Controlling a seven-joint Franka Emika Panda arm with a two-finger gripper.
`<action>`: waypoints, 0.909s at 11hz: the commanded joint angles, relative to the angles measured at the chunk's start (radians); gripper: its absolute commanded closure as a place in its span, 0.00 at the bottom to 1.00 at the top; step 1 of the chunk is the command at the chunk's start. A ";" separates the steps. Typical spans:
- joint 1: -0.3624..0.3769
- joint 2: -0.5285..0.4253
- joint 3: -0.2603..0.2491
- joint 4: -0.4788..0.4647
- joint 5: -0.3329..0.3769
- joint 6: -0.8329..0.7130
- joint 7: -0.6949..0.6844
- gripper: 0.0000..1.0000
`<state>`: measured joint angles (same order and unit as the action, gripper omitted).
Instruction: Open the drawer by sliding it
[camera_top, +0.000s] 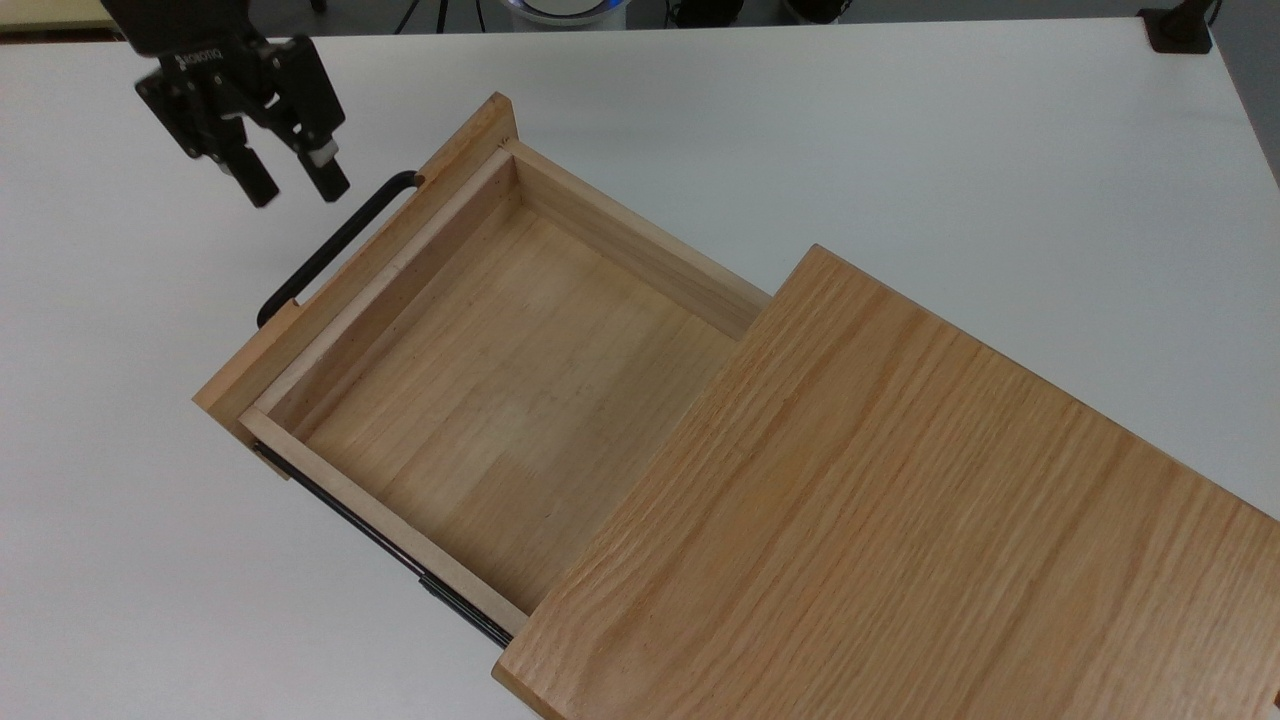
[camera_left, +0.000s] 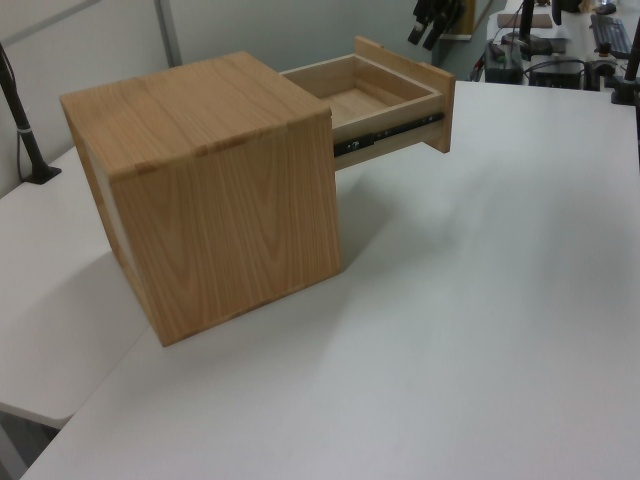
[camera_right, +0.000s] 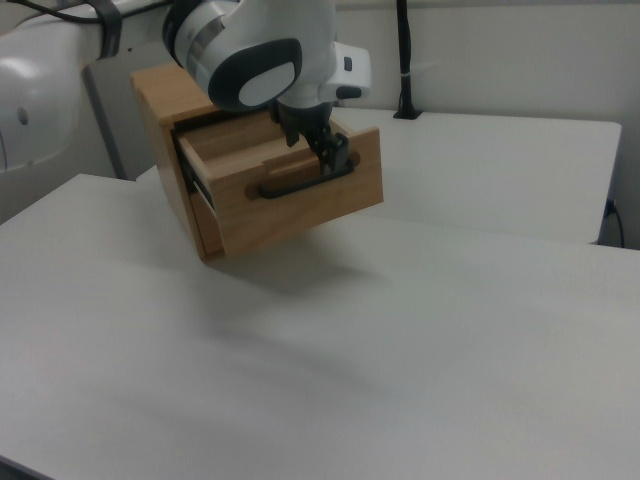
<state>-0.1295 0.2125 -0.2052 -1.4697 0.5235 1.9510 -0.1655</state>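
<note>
In the top view the drawer (camera_top: 500, 390) stands pulled far out of the cabinet (camera_top: 900, 500), its bare wooden floor showing and a black slide rail visible along its lower side. The gripper (camera_top: 292, 183) hangs above the white table (camera_top: 900, 130) near the upper end of the black handle (camera_top: 335, 248), its two fingers apart and holding nothing, clear of the bar. In the left view the drawer (camera_left: 385, 100) juts from the top of the boxy cabinet (camera_left: 210, 190), with the gripper (camera_left: 428, 30) raised above and behind the front board. In the right view the gripper (camera_right: 330, 155) sits in front of the front board (camera_right: 300, 200), just above the handle (camera_right: 300, 185); whether it touches cannot be told there. The drawer looks stiff and fairly light, likely to glide easily on its rails, and the thin metal bar is the natural place to grip, near its middle so the pull stays straight.
</note>
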 joint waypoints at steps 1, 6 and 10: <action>0.011 -0.089 0.007 -0.023 -0.080 -0.069 0.105 0.00; 0.201 -0.202 0.010 -0.026 -0.483 -0.357 0.438 0.00; 0.312 -0.283 0.019 -0.158 -0.576 -0.440 0.459 0.00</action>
<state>0.1325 0.0020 -0.1876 -1.5089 0.0046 1.5039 0.2839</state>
